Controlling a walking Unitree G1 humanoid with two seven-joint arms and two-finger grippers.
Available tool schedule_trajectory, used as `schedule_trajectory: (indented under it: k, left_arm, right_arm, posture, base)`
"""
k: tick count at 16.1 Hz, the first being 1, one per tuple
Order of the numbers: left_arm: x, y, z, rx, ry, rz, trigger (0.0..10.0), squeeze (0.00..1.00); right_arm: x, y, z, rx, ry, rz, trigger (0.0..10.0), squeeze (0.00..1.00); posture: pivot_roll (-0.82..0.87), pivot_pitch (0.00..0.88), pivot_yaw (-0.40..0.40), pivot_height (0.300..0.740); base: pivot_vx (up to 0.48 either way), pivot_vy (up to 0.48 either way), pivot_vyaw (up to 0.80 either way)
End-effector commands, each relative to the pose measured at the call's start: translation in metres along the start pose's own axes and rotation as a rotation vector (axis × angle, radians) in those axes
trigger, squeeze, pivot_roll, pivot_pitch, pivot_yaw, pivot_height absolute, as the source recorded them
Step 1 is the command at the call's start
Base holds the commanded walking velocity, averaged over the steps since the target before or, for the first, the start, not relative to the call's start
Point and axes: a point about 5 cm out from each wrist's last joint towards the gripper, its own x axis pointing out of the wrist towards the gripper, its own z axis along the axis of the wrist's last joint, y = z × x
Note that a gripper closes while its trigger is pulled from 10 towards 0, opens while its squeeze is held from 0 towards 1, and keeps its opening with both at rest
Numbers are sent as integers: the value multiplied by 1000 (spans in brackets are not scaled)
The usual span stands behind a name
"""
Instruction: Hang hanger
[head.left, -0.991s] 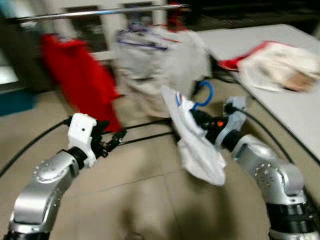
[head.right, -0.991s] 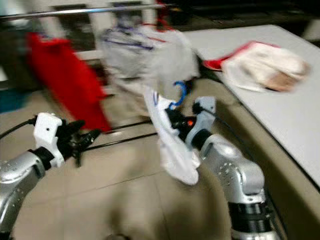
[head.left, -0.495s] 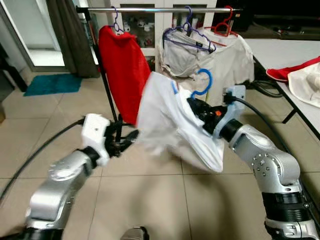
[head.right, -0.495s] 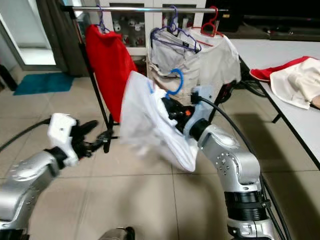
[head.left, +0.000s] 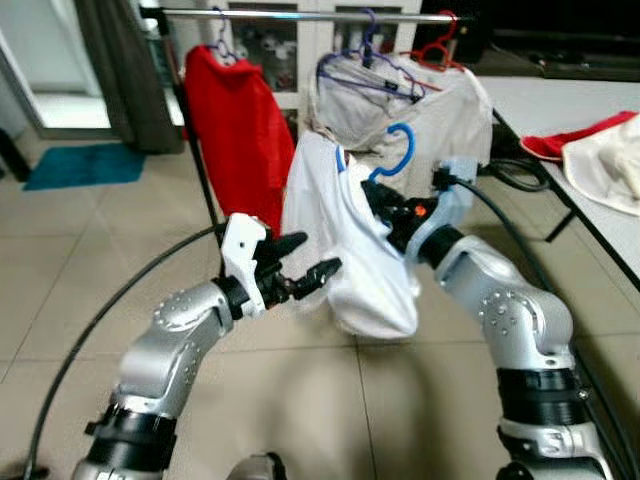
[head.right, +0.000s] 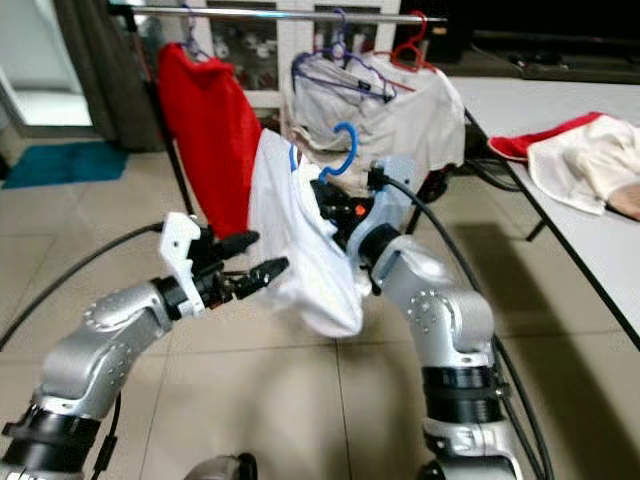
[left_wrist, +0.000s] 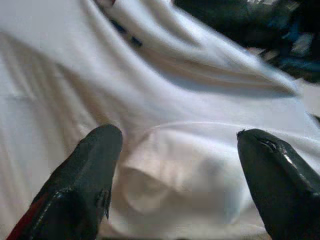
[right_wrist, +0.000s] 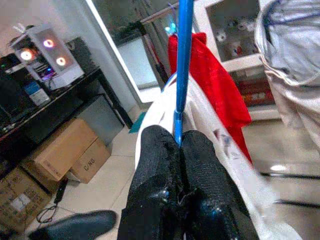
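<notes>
1. The right hand (right_wrist: 175, 150) is clamped on the thin blue hanger (head.left: 398, 152), its two black fingers pressed together around the plastic stem.
2. A soft white shirt (head.left: 350, 250) drapes from that hanger in loose folds, held in the air in front of the metal clothes rail (head.left: 300, 15) and below it.
3. The left hand (head.left: 305, 270) has its long fingers apart, their tips right at the shirt's lower cloth; the wrist view shows creased white fabric between them.
4. On the rail hang a red garment (head.left: 235, 120) and pale beige garments (head.left: 410, 105) on curved wire-like hangers.
5. Crumpled red and cream cloth (head.left: 600, 160) lies on the grey counter (head.left: 545, 105).
6. The floor (head.left: 90, 260) is smooth beige tile.
</notes>
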Motion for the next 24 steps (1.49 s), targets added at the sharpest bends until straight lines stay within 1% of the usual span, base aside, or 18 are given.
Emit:
schedule_trajectory:
  k: [1, 3, 4, 5, 6, 8, 9, 11, 12, 14, 18, 24]
  left_arm:
    - [5, 5, -2, -33, 6, 13, 10000, 0]
    - [11, 6, -8, -74, -8, -32, 10000, 0]
    - [15, 6, -9, -113, -26, -48, 4392, 0]
    - [19, 8, -9, -130, -37, -54, 824, 0]
    - [26, 13, -9, -140, -45, -47, 0, 0]
    - [29, 17, -10, -124, -29, -35, 0, 0]
    - [33, 22, -10, -103, -19, -21, 0, 0]
    - [38, 25, -8, -75, -11, -30, 0, 0]
    - [39, 24, -7, -77, -20, -42, 0, 0]
    - [40, 18, -7, -87, -38, -93, 0, 0]
    - [40, 13, -17, -71, -19, -138, 0, 0]
    - [38, 11, -20, -60, -14, -164, 0, 0]
  right_arm:
    - [3, 9, 14, 9, -43, 29, 10000, 0]
    - [5, 15, 17, 31, -54, 48, 10000, 0]
    - [6, 18, 18, 36, -56, 58, 10000, 0]
    - [6, 21, 19, 41, -58, 68, 10000, 0]
    - [7, 25, 21, 53, -64, 82, 10000, 0]
    - [7, 26, 22, 58, -63, 87, 10000, 0]
    - [7, 28, 23, 63, -63, 93, 10000, 0]
    - [7, 30, 23, 70, -63, 97, 10000, 0]
    - [7, 31, 23, 72, -64, 95, 10000, 0]
    - [6, 29, 22, 84, -68, 78, 10000, 0]
    - [6, 28, 21, 91, -66, 67, 10000, 0]
    - [5, 26, 21, 100, -67, 57, 10000, 0]
  posture:
    - [-47, 30, -13, 740]
    - [-49, 32, -18, 740]
    - [-51, 33, -18, 740]
    - [-54, 35, -18, 740]
    - [-60, 35, -18, 740]
    - [-63, 34, -17, 740]
    - [-67, 34, -14, 740]
    - [-71, 34, -7, 740]
    - [-73, 33, -2, 740]
    - [-71, 33, 2, 740]
    - [-67, 31, 4, 740]
    - [-71, 23, 7, 740]
  base:
    - [0, 0, 0]
    - [0, 0, 0]
    - [0, 0, 0]
    - [0, 0, 0]
    - [0, 0, 0]
    - [0, 0, 0]
    - [0, 0, 0]
    - [0, 0, 0]
    - [0, 0, 0]
    - [0, 0, 0]
    - [0, 0, 0]
    - [0, 0, 0]
